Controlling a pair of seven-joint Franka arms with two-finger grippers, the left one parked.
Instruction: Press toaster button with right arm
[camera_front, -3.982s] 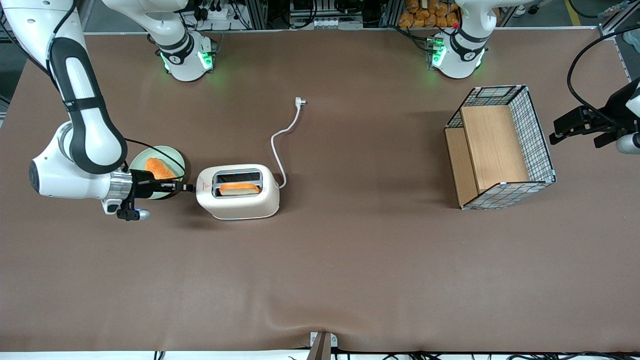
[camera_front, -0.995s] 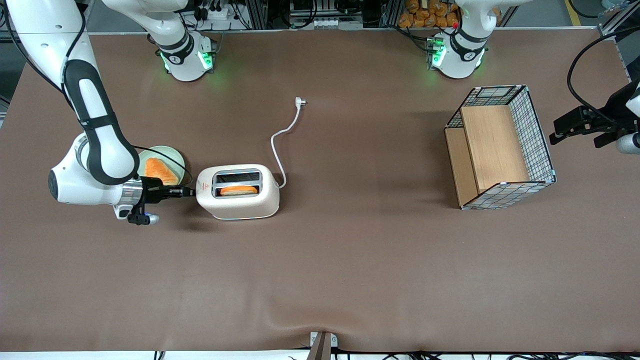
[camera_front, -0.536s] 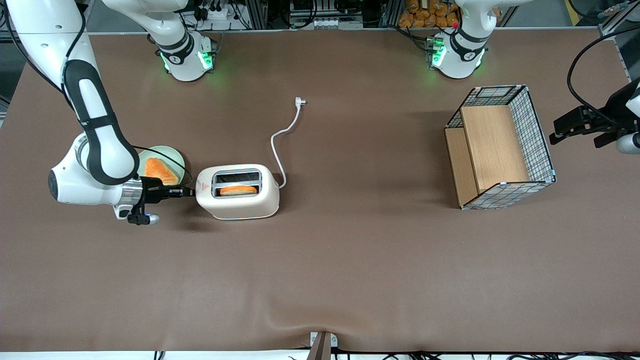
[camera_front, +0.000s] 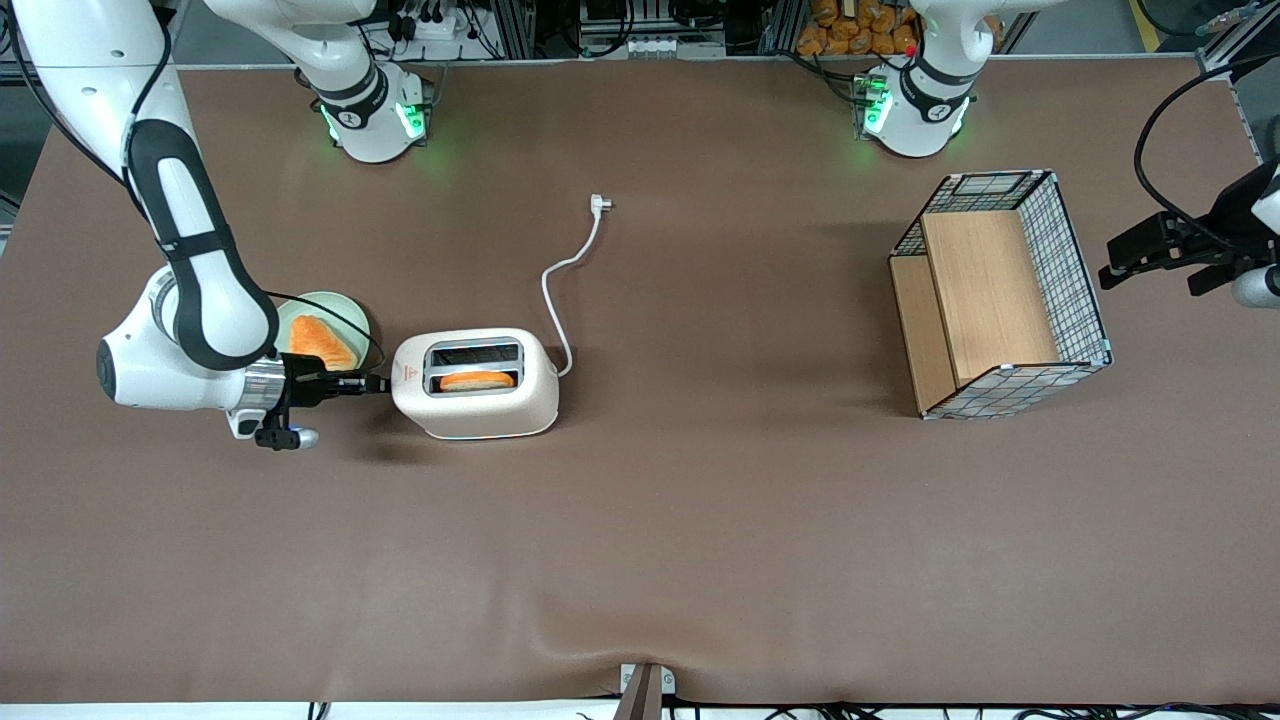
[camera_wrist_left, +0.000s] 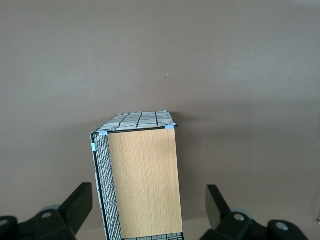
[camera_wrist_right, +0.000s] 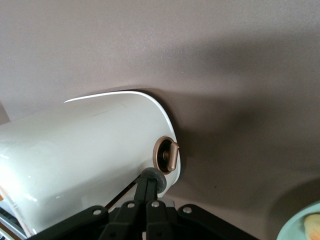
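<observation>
The cream-white toaster (camera_front: 478, 412) stands on the brown table with an orange slice of bread (camera_front: 478, 380) sunk low in the slot nearer the front camera. My right arm's gripper (camera_front: 378, 380) reaches steeply down at the toaster's narrow end by the red triangle sticker (camera_front: 406, 375). In the right wrist view the gripper (camera_wrist_right: 151, 182) is shut, its two fingers pressed together with their tips against the grey round toaster button (camera_wrist_right: 155, 176). A bronze dial (camera_wrist_right: 167, 154) sits just beside the button on the toaster (camera_wrist_right: 90, 150).
A pale green plate (camera_front: 352, 312) with another orange bread slice (camera_front: 318, 341) lies under my wrist, its rim (camera_wrist_right: 300, 225) showing close by. The white cord and plug (camera_front: 599, 203) trail away from the front camera. A wire and wood basket (camera_front: 1000, 290) stands toward the parked arm's end.
Since 4 s ago my gripper has moved lower, and the bread has sunk deeper into the slot. Nothing visibly moved over the last second.
</observation>
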